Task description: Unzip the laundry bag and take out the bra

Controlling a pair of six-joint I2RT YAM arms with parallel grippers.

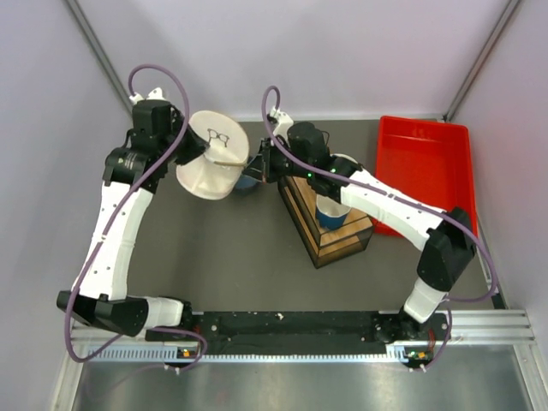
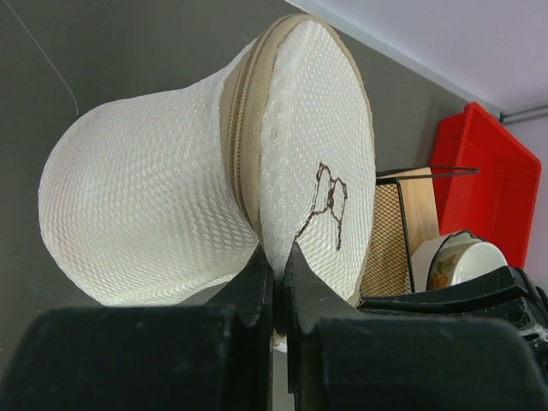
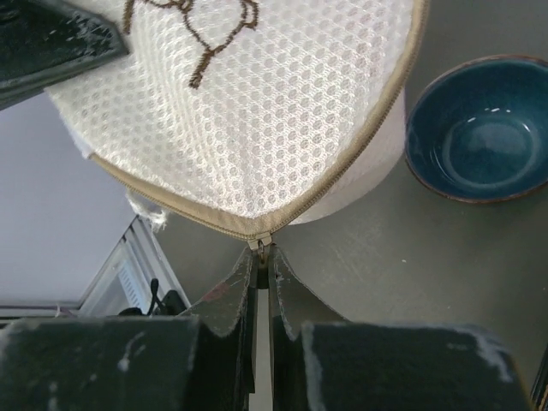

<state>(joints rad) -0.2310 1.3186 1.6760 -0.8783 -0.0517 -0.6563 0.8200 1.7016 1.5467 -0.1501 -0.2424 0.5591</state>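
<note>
1. Left gripper (image 2: 276, 257): jaws drawn almost together, pinching the rim of the laundry bag (image 2: 154, 197) at the edge of its drawn round end.
2. Right gripper (image 3: 259, 253): jaws all but closed, clamped on the small metal zipper pull (image 3: 259, 243), which sits at the edge of that same end.
3. We log the bag left of centre over the dark table (image 1: 223, 257), between the two grippers. It is tilted on its side, and the end with the black line drawing (image 2: 330, 201) faces up toward the overhead camera.
4. We note a tan zipper (image 2: 235, 145) running round the seam where the drawn end meets the mesh wall. Its teeth are meshed along every stretch we can see.
5. Bra: we cannot make it out through the mesh from any view.
6. We see a blue bowl (image 3: 479, 128) on the table just beside the bag, on its right. In the overhead view the right gripper partly covers it.
7. Right of the bowl stands a wire-sided crate (image 1: 330, 231) with a wooden base. A blue cup (image 1: 332, 211) stands inside it. A white bowl with a fruit print (image 2: 454, 261) sits at the crate's far end, under the right arm.
8. We place the red tray (image 1: 424, 171) at the far right of the table, just beside the crate.
</note>
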